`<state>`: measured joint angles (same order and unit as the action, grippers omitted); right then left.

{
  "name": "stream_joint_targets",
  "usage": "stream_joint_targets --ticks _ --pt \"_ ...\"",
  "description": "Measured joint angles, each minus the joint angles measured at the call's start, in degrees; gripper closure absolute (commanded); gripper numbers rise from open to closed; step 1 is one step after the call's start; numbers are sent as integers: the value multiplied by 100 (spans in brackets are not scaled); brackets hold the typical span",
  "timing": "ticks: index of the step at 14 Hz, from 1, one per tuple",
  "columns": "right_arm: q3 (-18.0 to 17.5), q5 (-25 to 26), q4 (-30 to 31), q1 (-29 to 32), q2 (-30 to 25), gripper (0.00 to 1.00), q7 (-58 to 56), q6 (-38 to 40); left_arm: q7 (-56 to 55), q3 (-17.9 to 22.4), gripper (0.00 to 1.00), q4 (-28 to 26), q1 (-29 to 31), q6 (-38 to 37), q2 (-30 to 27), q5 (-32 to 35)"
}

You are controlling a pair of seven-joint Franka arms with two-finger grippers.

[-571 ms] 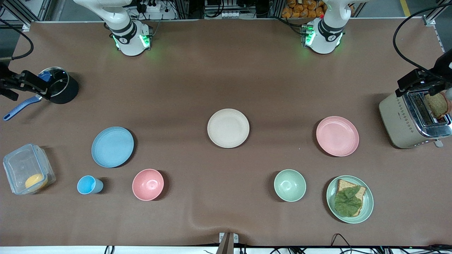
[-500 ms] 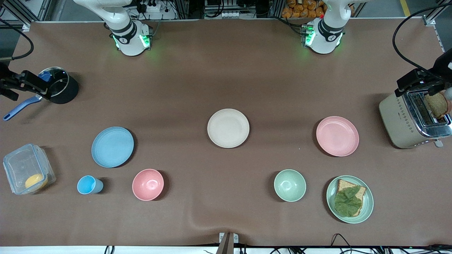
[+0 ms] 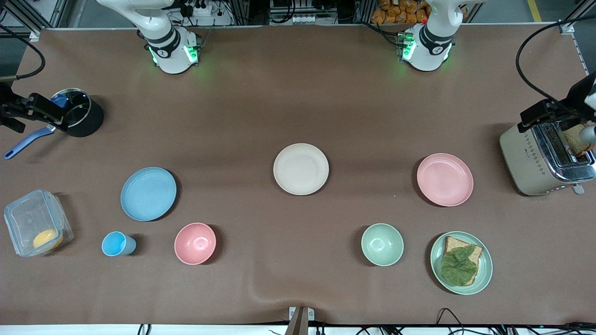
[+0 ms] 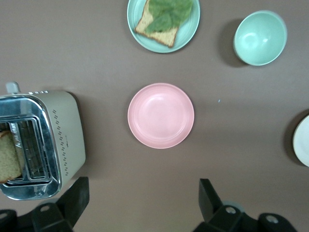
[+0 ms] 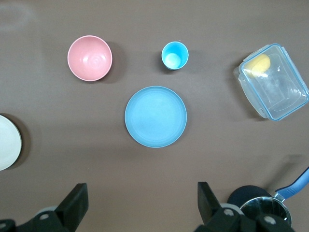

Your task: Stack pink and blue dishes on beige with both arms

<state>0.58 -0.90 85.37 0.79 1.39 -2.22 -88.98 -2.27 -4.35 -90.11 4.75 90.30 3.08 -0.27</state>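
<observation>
Beige plate (image 3: 301, 169) sits mid-table, bare, nothing stacked on it. Pink plate (image 3: 444, 179) lies flat toward the left arm's end, well apart from the beige one; blue plate (image 3: 148, 193) lies flat toward the right arm's end, a little nearer the front camera. Both are untouched.

Left gripper (image 4: 144, 200) is held high over the table, roughly above the pink plate (image 4: 161, 115), fingers spread wide, nothing grasped. Right gripper (image 5: 142, 205) is held high beside the black pot (image 3: 77, 112), over bare table, fingers likewise spread and empty.

Noted around the plates: pink bowl (image 3: 195, 243) and blue cup (image 3: 116, 244) nearer the camera than the blue plate; green bowl (image 3: 382, 244) and green plate (image 3: 461, 263) with bread and lettuce nearer than the pink plate; clear box (image 3: 36, 228) at the right arm's end.
</observation>
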Motion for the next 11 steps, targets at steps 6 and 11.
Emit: stream_joint_targets --ticks 6,11 --pt "-2 0 95 0 1 0 -1 -1 3 10 0 -1412 289 2146 814 0" --pt "6 4 613 129 144 0 -1 -417 3 14 0 -2898 445 4400 1171 0"
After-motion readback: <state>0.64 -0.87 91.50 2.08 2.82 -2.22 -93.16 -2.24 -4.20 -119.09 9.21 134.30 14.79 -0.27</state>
